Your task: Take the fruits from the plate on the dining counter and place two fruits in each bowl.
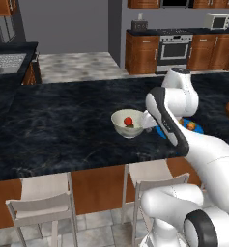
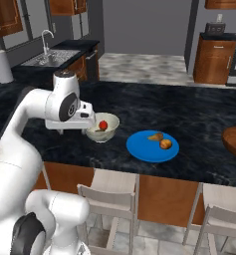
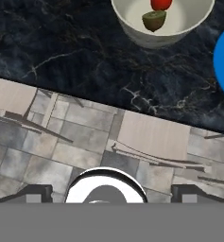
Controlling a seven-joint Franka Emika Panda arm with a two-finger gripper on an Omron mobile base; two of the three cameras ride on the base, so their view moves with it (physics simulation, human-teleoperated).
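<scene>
I am steering a white arm over a long black marble desk (image 2: 189, 114) with faint white veins. From the right base camera, the hand sits close beside a cream-white bowl (image 2: 102, 128), on the side nearer the robot. The claw (image 3: 111, 194) is released, its two dark tips standing wide apart at the bottom of the hand camera, with nothing between them.

Inside that bowl lie two fruits: a red round fruit (image 2: 103, 125) and a dark green fruit (image 3: 154, 20), touching or nearly touching each other on the bowl's floor. I judge this bowl has its full share of two, which would explain why the claw is empty and spread.

Just beside the bowl, farther along the desk, rests the flat bright blue plate (image 2: 144, 149). It carries a tan pear-shaped fruit (image 2: 156, 136) and an orange round fruit (image 2: 165, 144), lying close together near the plate's far side. These two belong in the second bowl.

At the right edge of the right base camera a brown rounded object (image 2: 235, 142) sits on the desk, well apart from the plate; I cannot tell what it is. Pale stools (image 2: 109, 196) stand below the desk's near edge.

My next reach, I judge, should go to the plate.
</scene>
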